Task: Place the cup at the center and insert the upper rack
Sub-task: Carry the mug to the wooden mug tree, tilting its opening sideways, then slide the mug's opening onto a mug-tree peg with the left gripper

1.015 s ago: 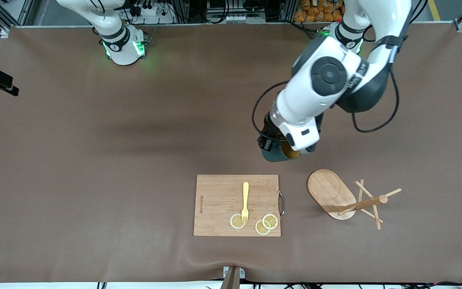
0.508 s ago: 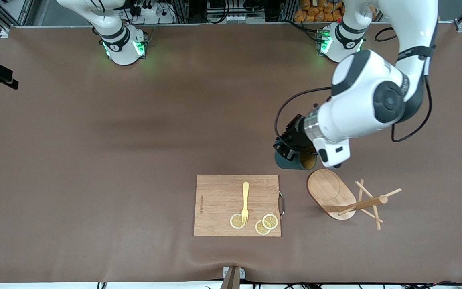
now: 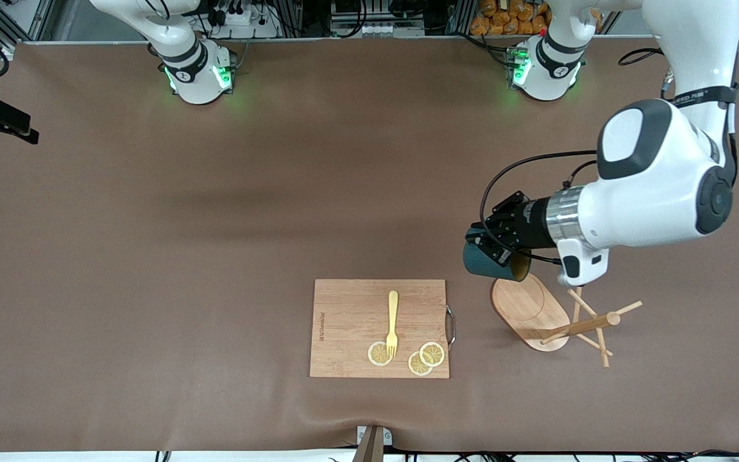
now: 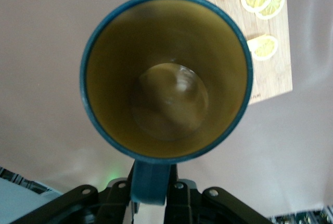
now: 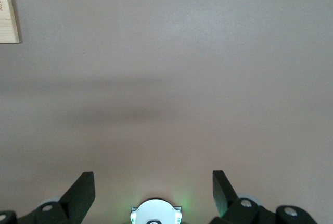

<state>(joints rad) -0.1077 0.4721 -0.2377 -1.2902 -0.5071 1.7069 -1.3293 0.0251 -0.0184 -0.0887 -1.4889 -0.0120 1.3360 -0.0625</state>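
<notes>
One cup (image 3: 489,262) is up in the air, tipped on its side, just over the edge of the wooden mug tree's (image 3: 552,317) base. The left claw (image 3: 494,242) pinches its handle, likely so the cup can slide onto a peg. Nothing is inside the cup (image 4: 166,78); its yellow inside looks bare. The mug tree stands upright on the brown surface (image 3: 151,256). Beside it, a cutting board (image 3: 379,327) holds a fork (image 3: 392,324) and lemon slices (image 3: 425,359). The right claw (image 5: 153,193) waits, spread wide, holding nothing.
</notes>
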